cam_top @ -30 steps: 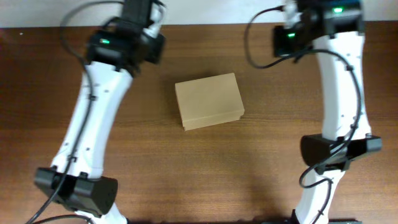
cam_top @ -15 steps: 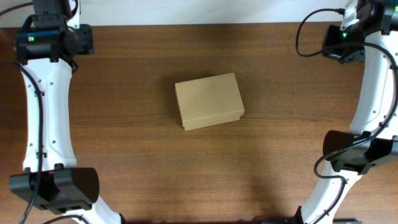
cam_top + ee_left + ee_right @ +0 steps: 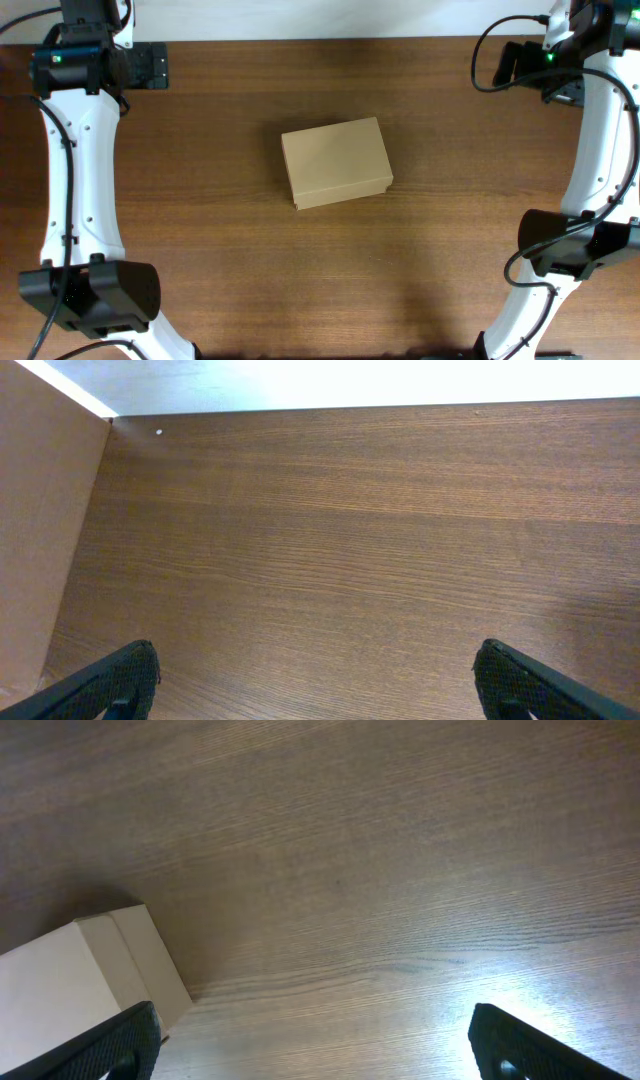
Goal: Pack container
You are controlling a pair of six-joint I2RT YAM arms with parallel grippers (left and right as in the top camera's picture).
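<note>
Overhead: the container [image 3: 336,162] sits shut mid surface [image 3: 220,250], nothing loose around, so packing looks done to me; left claw [image 3: 150,65] and right claw [image 3: 510,62] hang at the far corners. Left wrist: jaws spread wide, empty, bare wood, pale strip beyond. Right wrist: same, container's corner off to the left

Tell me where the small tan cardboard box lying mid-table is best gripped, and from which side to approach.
Probably from straight above, pinching the small tan cardboard box across its shorter span, pressing on its two long side walls. It lies flat with its lid shut, slightly turned on the brown wooden table. Both long walls are bare, with nothing beside them.
</note>
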